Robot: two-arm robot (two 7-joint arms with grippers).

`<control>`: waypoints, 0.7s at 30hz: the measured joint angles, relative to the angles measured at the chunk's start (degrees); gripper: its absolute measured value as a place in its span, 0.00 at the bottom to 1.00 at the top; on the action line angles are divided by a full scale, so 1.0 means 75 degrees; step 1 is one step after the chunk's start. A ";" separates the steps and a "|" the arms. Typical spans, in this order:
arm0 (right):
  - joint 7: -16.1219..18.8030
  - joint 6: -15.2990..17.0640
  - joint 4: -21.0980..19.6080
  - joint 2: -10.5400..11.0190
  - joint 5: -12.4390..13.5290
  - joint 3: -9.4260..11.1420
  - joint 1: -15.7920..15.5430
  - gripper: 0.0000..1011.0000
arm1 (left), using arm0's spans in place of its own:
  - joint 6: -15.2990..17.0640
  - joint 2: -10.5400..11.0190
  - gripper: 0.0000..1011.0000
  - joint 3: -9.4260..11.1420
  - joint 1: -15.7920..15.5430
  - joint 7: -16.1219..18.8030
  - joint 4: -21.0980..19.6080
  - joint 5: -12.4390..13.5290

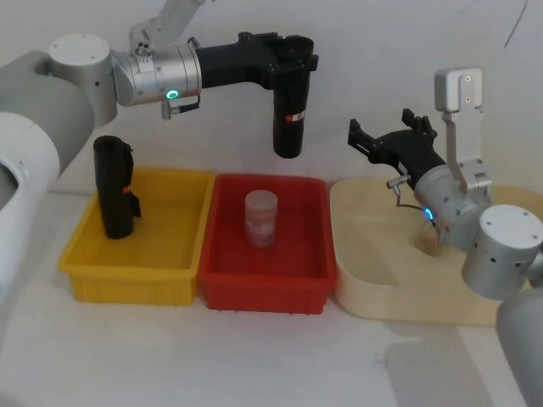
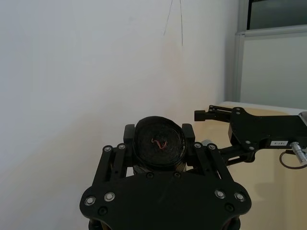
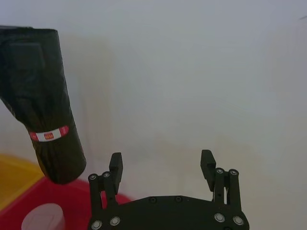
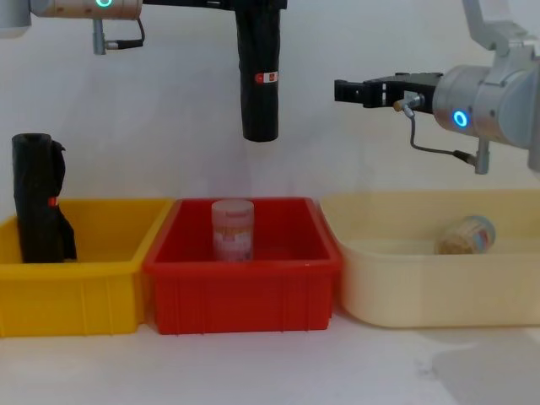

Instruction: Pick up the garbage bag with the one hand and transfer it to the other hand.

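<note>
The garbage bag (image 1: 288,119), a smooth black roll with a small red-and-white label, hangs upright in the air above the red bin (image 1: 263,292). My left gripper (image 1: 288,64), the one with the green light ring, is shut on the roll's top end, and the left wrist view shows that end (image 2: 159,146) clamped between its fingers. My right gripper (image 1: 373,140), with the blue ring, hovers open to the right of the roll at about the same height, a gap apart. Seen from the right wrist, the roll (image 3: 45,105) lies off to the side of the open right gripper (image 3: 162,160).
A yellow bin (image 1: 127,284) on the left holds a lumpier black roll (image 1: 114,191) standing upright. In the red bin stands a translucent jar (image 1: 261,219). A cream tray (image 1: 365,288) on the right holds a jar (image 4: 466,236) lying on its side.
</note>
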 joint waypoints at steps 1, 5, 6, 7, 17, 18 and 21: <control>-0.0008 -0.0037 0.0032 -0.0014 0.0009 0.0001 0.0018 0.99 | 0.0000 0.0000 0.55 0.0000 0.0000 0.0000 0.0000 0.0000; -0.0016 -0.0106 0.0123 -0.0051 0.0039 0.0003 0.0064 0.99 | 0.0000 0.0001 0.55 0.0000 0.0000 0.0000 0.0000 0.0000; -0.0011 -0.0105 0.0108 -0.0041 0.0052 0.0002 0.0061 0.99 | 0.0000 0.0001 0.55 0.0000 0.0000 0.0000 0.0000 0.0000; -0.0003 -0.0100 0.0083 -0.0031 0.0059 0.0002 0.0051 0.99 | 0.0000 0.0000 0.55 0.0000 0.0000 0.0000 0.0000 0.0000; 0.0447 0.0139 -0.0652 0.0343 0.0341 0.0076 -0.0421 0.99 | 0.0000 0.0000 0.55 0.0000 0.0000 0.0000 0.0000 0.0000; 0.0523 0.0171 -0.0816 0.0419 0.0412 0.0111 -0.0539 0.99 | 0.0000 0.0001 0.55 0.0000 0.0000 0.0000 0.0000 0.0000; 0.0679 0.0200 -0.1057 0.0537 0.0526 0.0162 -0.0733 0.99 | 0.0000 0.0000 0.55 0.0000 0.0000 0.0000 0.0000 0.0000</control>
